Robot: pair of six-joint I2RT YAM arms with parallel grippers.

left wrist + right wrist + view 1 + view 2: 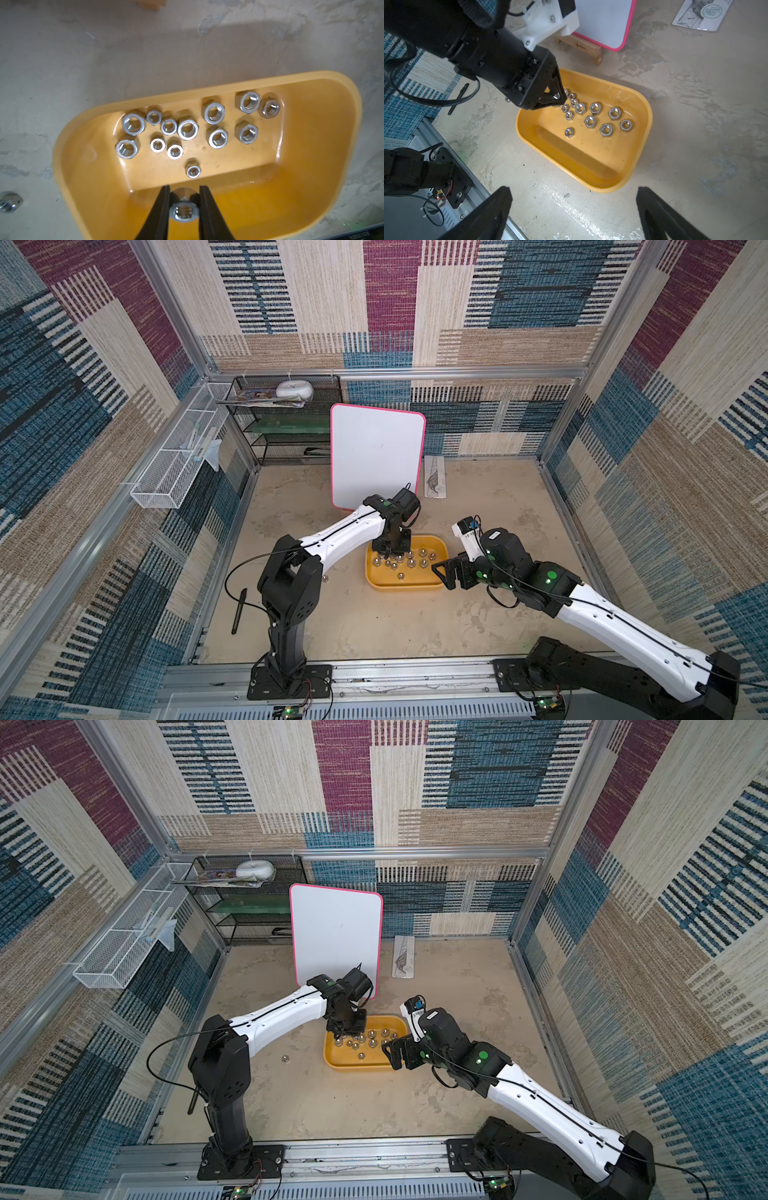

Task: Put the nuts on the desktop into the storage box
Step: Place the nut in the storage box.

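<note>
On the flat beige mottled desktop [415, 635], near its middle, sits the shallow mustard-yellow plastic storage box [419, 584] [374, 1065], rectangular with rounded corners. Over a dozen small shiny silver hexagonal metal nuts [188, 129] [595, 108] lie flat on its floor, clustered toward one half; the other half of the floor is mostly bare.

The left gripper [184, 193] [562, 99] hangs above the box's far left corner in both top views [388, 549] [343, 1029]. Its two black fingers are drawn nearly together and pinch one more silver nut [184, 212] between them — the threaded bore faces the left wrist camera, and the nut is clear of the box floor.

The right gripper [573, 189] [442, 574] [392, 1054] is just beside the box's near right corner, above the desktop. Its fingers are spread as wide as they go, with nothing between them.

One stray silver nut [285, 1058] [9, 202] lies on the desktop to the left of the box, well outside its rim.

Behind the box stands a white board with a pink rim [376, 456], propped upright — and a thin black pen [240, 610] lies at the desktop's left edge, beside the left arm's base.
</note>
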